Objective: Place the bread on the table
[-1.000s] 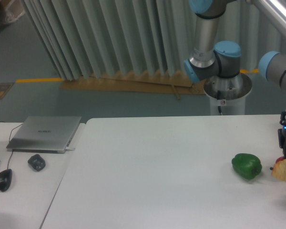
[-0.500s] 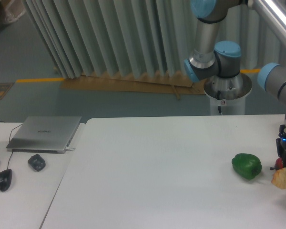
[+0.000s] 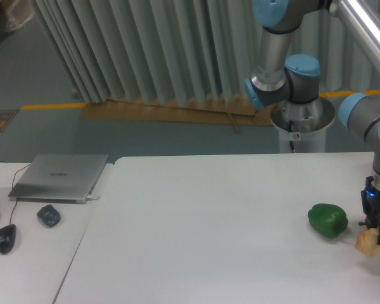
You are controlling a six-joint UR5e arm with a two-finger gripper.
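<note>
Our jaws (image 3: 375, 235) are closed on the bread (image 3: 368, 240) at the far right edge of view, low over the surface (image 3: 209, 240), just right of the green pepper (image 3: 328, 220). We judge it best to lower until the bread rests flat, then open and lift straight up, clear of the pepper. The laptop (image 3: 60, 177) at left bears a mark too small to read.

obstacle: green pepper (image 3: 328, 220) just left of gripper (image 3: 379, 235) | free: bare table (image 3: 196, 234) leftward
</note>
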